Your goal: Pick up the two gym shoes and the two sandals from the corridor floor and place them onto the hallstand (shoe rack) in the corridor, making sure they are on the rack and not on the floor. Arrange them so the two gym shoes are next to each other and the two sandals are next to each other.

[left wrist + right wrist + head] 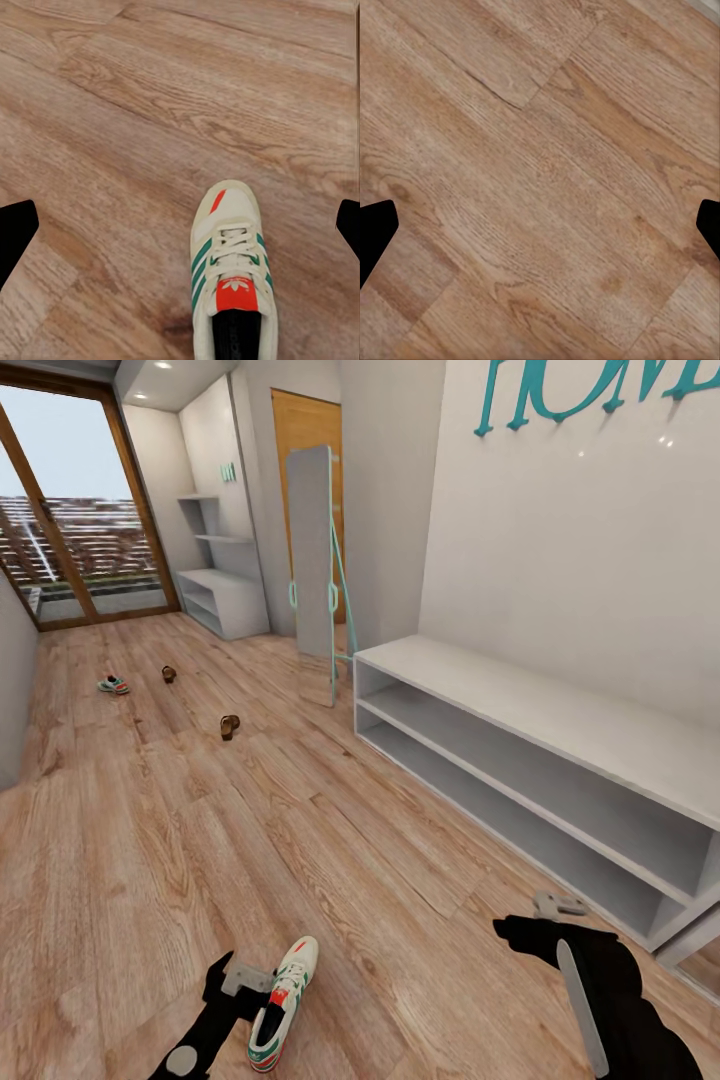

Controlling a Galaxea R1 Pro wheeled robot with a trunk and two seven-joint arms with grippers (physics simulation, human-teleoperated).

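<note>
Sneaker [283, 1005] lies on the wood floor [180, 840] just beside our left gripper [240, 980], between its spread fingers in the wrist view. Our right gripper [555, 908], also spread, hovers near the white shoe rack [540, 700].

Two gym shoes are on the wood floor: one near gym shoe [283, 1003] beside the left arm, also seen from the left wrist [234, 281], and one far gym shoe [113, 684] down the corridor. Two sandals lie there too: a nearer sandal [230, 726] and a farther sandal [169, 674]. There are two white shelf units, the close hallstand [560, 712] and a distant rack [225, 600]. One standing mirror [312, 570] leans by the wall.
</note>
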